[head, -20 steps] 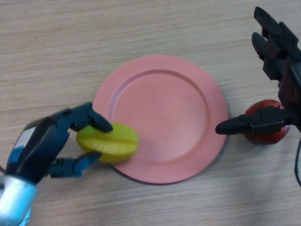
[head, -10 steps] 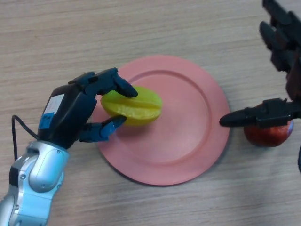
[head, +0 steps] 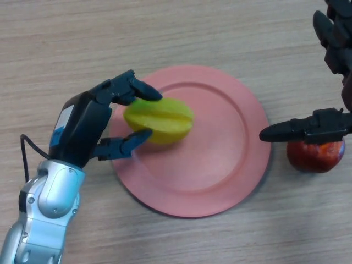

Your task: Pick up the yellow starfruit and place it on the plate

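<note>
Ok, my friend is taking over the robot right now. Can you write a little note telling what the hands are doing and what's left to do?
Left hand: curled round the yellow starfruit, gripping it from the fruit's left side.
Right hand: at the right edge of the view, fingers straight, holding nothing; one finger reaches over a red fruit on the table.
Starfruit: over the left part of the pink plate; I cannot tell whether it touches the plate or sits just above it.
Done: fruit picked up and brought to the plate.
Left: set it down if needed, open the left hand, pull it away.
</note>
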